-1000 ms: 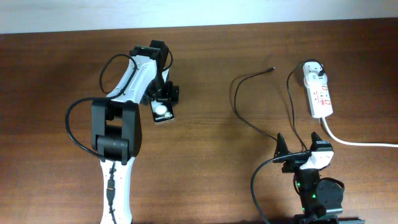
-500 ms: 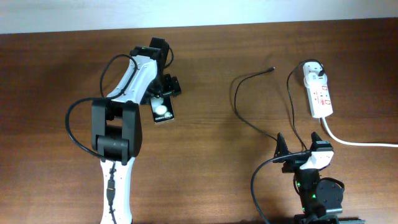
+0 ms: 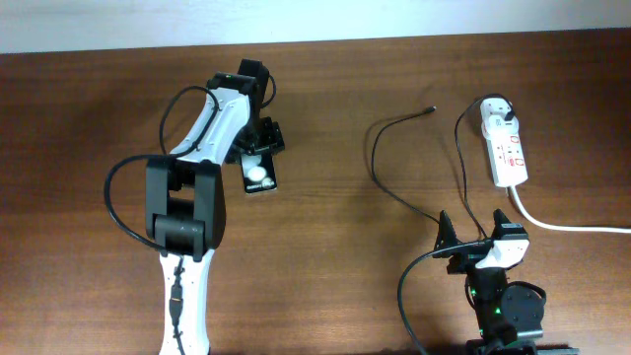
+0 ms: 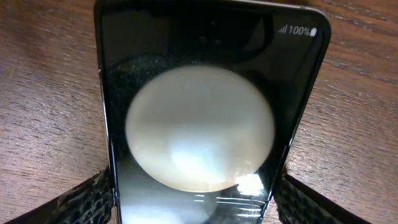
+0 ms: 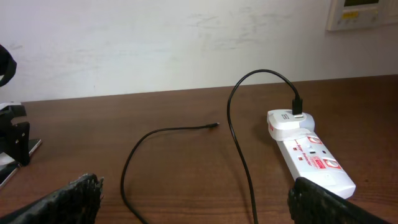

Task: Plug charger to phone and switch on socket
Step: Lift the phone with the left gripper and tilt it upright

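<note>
The phone (image 3: 258, 176) lies flat on the table left of centre, black with white round blobs on its face; it fills the left wrist view (image 4: 193, 93). My left gripper (image 3: 264, 138) is down at the phone's far end. Its fingers (image 4: 193, 202) are open and sit close along both long edges. The charger cable (image 3: 375, 158) curves across the table, its plug tip (image 3: 431, 108) lying free; it also shows in the right wrist view (image 5: 161, 130). The socket (image 3: 505, 153) lies at the right (image 5: 311, 155). My right gripper (image 3: 480, 240) is open and empty near the front edge (image 5: 196, 199).
A white plug (image 3: 496, 116) sits in the socket's far end, with the black cable rising from it. The thick white cord (image 3: 562, 225) runs off to the right edge. A light wall (image 5: 186, 43) stands behind the table.
My left gripper has slid a little away from the front, along the phone toward its far end. The phone has stayed put. The right arm has not moved.
</note>
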`<state>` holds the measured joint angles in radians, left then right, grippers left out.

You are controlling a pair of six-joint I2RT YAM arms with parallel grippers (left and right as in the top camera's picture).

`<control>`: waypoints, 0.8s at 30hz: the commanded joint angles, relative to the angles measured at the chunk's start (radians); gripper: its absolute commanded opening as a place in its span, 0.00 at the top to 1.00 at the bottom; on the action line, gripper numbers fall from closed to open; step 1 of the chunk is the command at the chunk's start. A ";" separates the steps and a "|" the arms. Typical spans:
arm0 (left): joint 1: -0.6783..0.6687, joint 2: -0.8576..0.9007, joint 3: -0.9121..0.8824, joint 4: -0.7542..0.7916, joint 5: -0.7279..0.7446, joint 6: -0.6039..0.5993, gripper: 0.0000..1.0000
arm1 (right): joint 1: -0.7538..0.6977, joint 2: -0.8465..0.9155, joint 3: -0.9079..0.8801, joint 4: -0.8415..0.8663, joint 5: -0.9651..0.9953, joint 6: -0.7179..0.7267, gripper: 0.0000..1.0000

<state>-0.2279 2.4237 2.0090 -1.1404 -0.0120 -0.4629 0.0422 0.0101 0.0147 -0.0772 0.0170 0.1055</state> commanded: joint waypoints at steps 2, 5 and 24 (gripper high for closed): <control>0.008 0.097 -0.045 -0.021 -0.082 0.069 0.08 | 0.003 -0.004 -0.009 -0.002 -0.003 0.003 0.01; 0.008 0.097 -0.045 -0.022 -0.082 0.069 0.08 | 0.003 -0.004 -0.009 -0.002 -0.003 0.003 0.01; 0.008 0.097 -0.045 -0.032 -0.025 0.076 0.24 | 0.003 -0.004 -0.009 -0.002 -0.003 0.003 0.01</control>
<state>-0.2264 2.4241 2.0132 -1.1725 -0.0051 -0.4007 0.0422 0.0101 0.0147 -0.0769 0.0170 0.1051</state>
